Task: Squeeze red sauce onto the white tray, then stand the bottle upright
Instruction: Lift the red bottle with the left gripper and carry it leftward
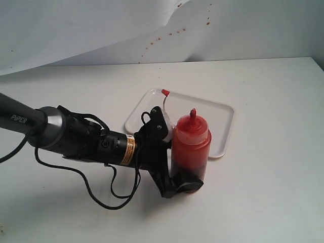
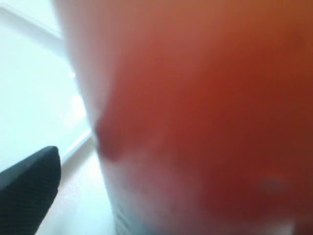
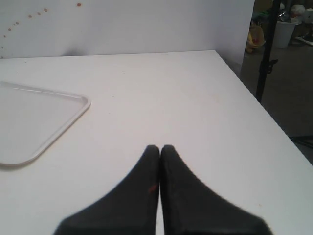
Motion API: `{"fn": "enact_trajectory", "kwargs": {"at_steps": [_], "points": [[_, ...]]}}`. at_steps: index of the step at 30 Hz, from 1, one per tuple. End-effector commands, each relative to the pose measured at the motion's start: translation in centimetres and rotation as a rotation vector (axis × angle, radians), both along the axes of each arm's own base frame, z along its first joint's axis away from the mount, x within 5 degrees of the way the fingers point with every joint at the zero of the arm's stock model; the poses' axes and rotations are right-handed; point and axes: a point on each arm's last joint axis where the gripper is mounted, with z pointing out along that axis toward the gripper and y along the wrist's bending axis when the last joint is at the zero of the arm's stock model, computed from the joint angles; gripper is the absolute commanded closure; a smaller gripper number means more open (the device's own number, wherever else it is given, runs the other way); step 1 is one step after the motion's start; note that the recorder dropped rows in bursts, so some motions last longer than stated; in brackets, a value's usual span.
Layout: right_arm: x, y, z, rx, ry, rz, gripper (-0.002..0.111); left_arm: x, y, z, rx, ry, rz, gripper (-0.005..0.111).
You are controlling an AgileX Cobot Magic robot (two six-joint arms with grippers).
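With the bottle [image 1: 191,144] upright on the table [image 1: 273,192] just in front of the white tray [image 1: 218,119], and the left claw [image 1: 183,186] spread wide around its base, I'd close gently and squarely before lifting, while the right claw [image 3: 160,149] sits pinched shut, empty.

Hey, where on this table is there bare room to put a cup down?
Bare: the table right of the tray and bottle, and the tray's right half. Crowded: left of the bottle, where the left hand and its cable sit.
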Motion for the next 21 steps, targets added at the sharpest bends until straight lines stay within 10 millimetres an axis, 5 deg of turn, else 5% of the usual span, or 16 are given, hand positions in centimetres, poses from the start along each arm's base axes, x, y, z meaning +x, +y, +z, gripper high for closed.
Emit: {"fn": "enact_trajectory", "kwargs": {"at_steps": [1,15,17,21], "points": [[0.00,0.01,-0.11,0.006,0.000,0.000,0.108,0.39,-0.34,-0.92,-0.012,0.032,0.041,0.003],[0.00,0.03,-0.11,0.010,0.000,0.000,0.108,1.11,-0.52,-1.20,-0.006,0.050,0.086,0.005],[0.00,0.03,-0.11,0.010,0.000,0.000,0.108,1.11,-0.52,-1.20,-0.006,0.050,0.086,0.014],[0.00,0.03,-0.11,0.010,0.000,0.000,0.108,1.00,-0.56,-1.18,-0.009,0.047,0.070,0.055]]}}
